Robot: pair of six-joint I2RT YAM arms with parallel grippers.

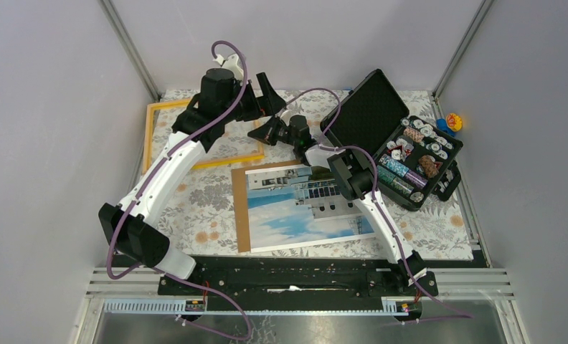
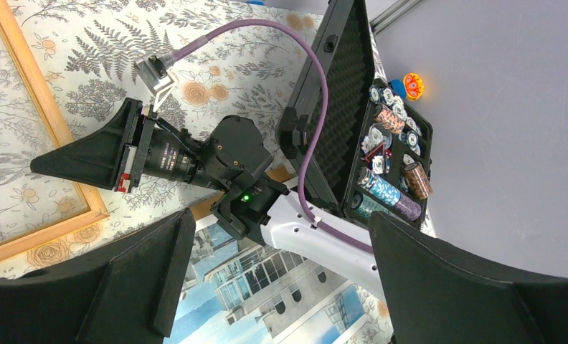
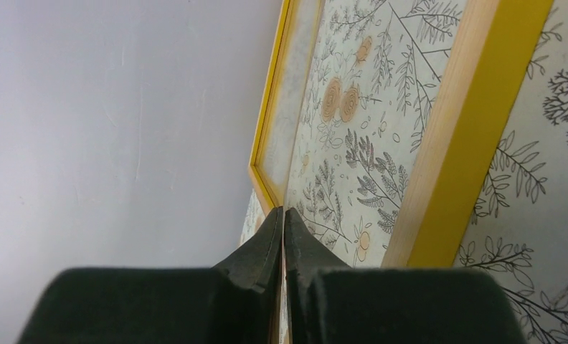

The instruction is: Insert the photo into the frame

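The orange-yellow frame (image 1: pixel 150 136) lies flat at the back left of the floral cloth, also in the left wrist view (image 2: pixel 30 93) and the right wrist view (image 3: pixel 475 107). The photo (image 1: pixel 303 211) of a white building and blue sky lies in the middle, apart from the frame; the left wrist view looks down on the photo (image 2: pixel 252 301). My right gripper (image 1: pixel 261 133) (image 2: pixel 37 165) (image 3: pixel 282 213) is shut at the frame's right side, with the edge of a thin clear sheet between its fingertips. My left gripper (image 1: pixel 263 104) (image 2: pixel 281 251) hangs wide open above the right arm, holding nothing.
A brown backing board (image 1: pixel 241 208) lies under the photo, showing along its left and far edges. An open black case (image 1: pixel 396 143) of chips stands at the back right, with a small colourful toy (image 1: pixel 453 122) beyond it. Grey walls close in left, right and behind.
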